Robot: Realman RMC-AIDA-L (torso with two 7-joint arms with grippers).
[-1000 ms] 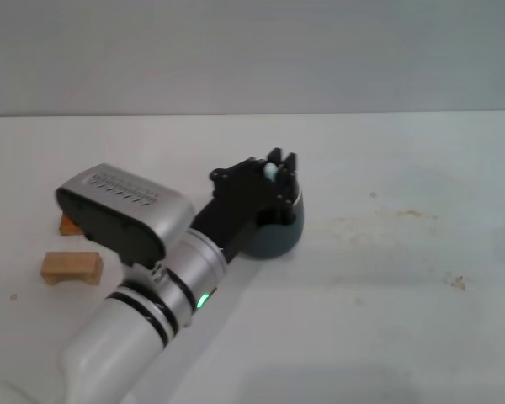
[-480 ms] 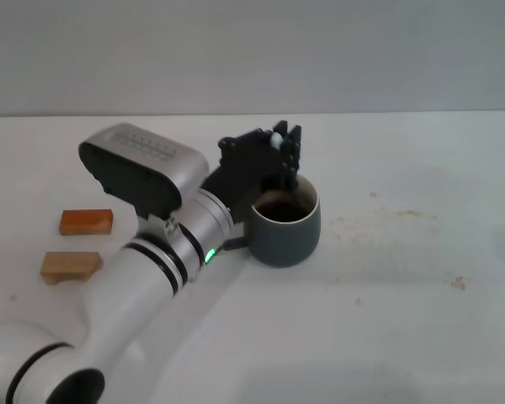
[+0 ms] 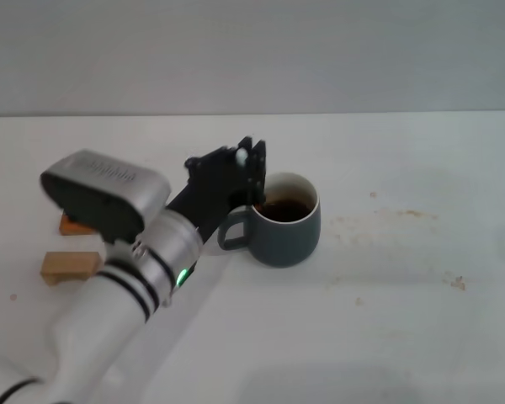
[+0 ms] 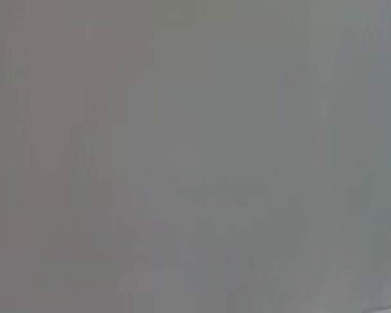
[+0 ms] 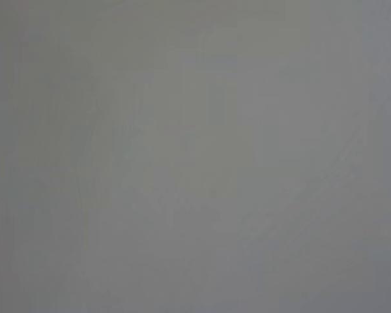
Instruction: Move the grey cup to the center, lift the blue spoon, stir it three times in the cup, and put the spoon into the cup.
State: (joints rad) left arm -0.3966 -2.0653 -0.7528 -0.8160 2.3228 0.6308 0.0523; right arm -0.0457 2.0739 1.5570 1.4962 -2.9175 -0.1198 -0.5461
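L hand (image 3: pixel 251 162) shifted left, spoon (image 3: pixel 244 156) (tip only) by grey cup (image 3: pixel 284 220)

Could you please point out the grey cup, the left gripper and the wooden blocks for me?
grey cup (image 3: pixel 288 234): head view, outer wall.
left gripper (image 3: pixel 251 168): head view, fingertips beside the cup's rim.
wooden blocks (image 3: pixel 67 266): head view, nearer block's top.

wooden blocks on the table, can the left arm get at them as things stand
Probably yes, after pulling back. The left gripper is up by the dark grey ceramic cup, apparently holding the pale-handled spoon. The two small wooden blocks lie beside that arm's forearm, one partly hidden under it.
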